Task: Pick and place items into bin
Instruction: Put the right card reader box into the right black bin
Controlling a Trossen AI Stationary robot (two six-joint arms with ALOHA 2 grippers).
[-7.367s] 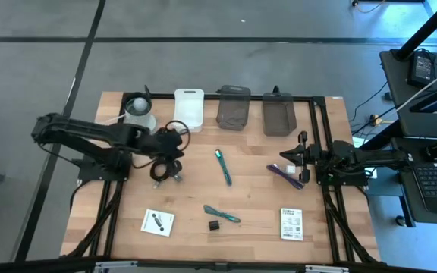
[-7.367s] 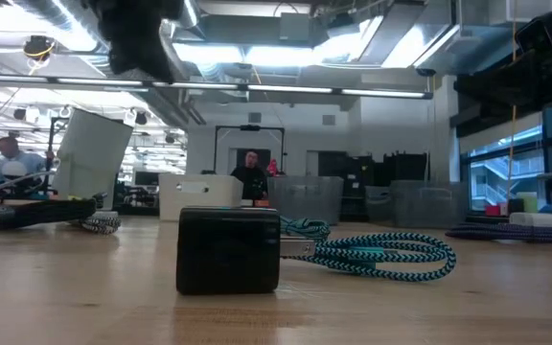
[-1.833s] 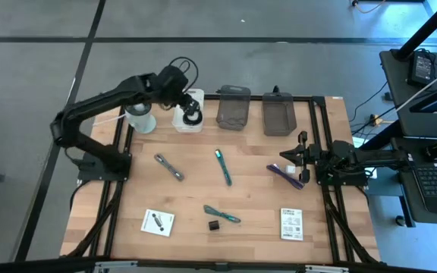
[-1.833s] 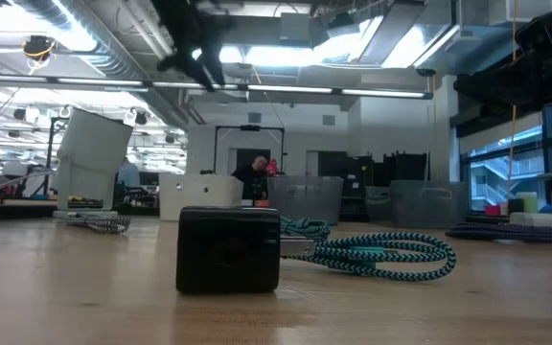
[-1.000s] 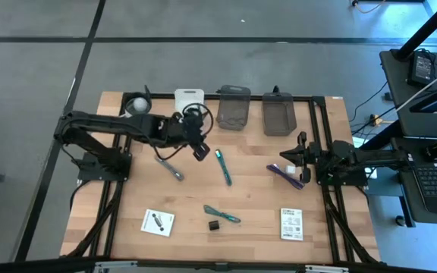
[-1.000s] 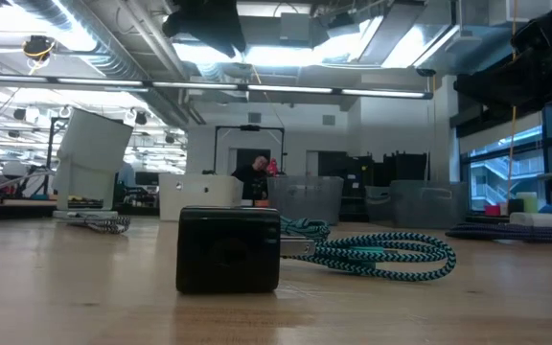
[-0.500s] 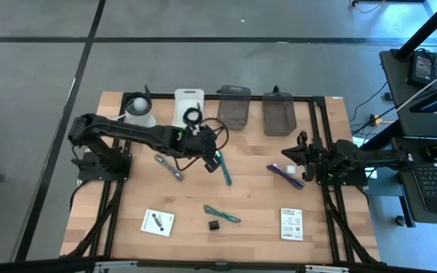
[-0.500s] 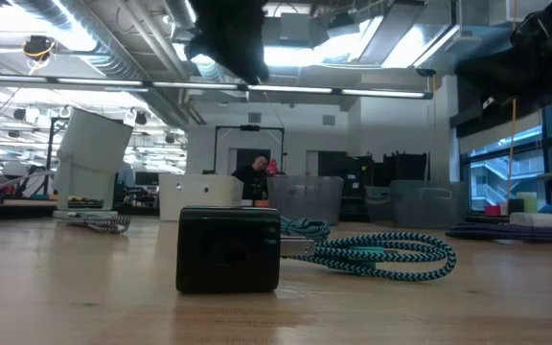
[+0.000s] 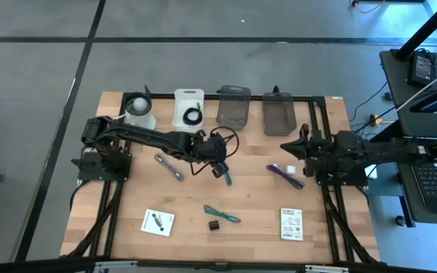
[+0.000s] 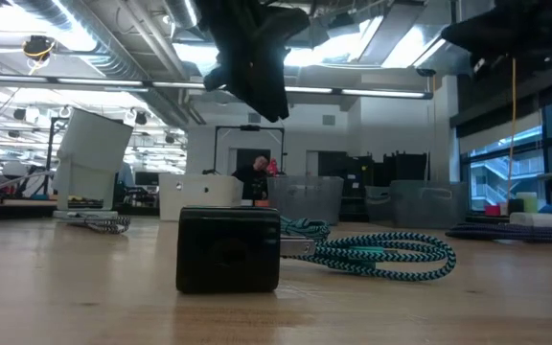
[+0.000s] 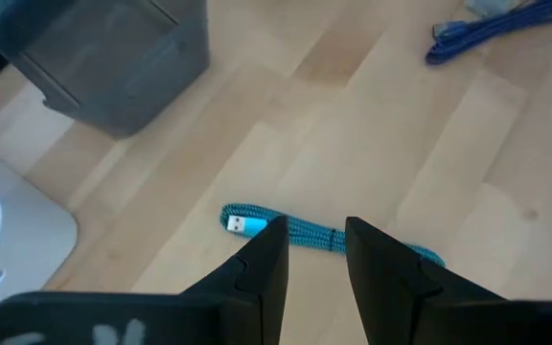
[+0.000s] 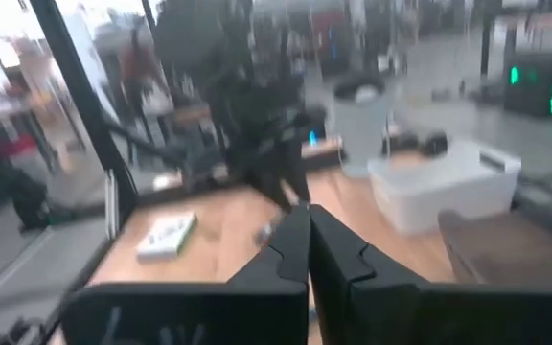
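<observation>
This is a robotics lab in a large open industrial hall; exposed ducts and strip lights run overhead; a wooden table stands on a grey concrete floor; a side desk holds electronics; a person sits at benches beyond; tall windows line one side.

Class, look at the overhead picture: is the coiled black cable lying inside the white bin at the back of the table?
Yes. The black coiled cable sits as a small ring inside the white bin, away from both arms.
</observation>
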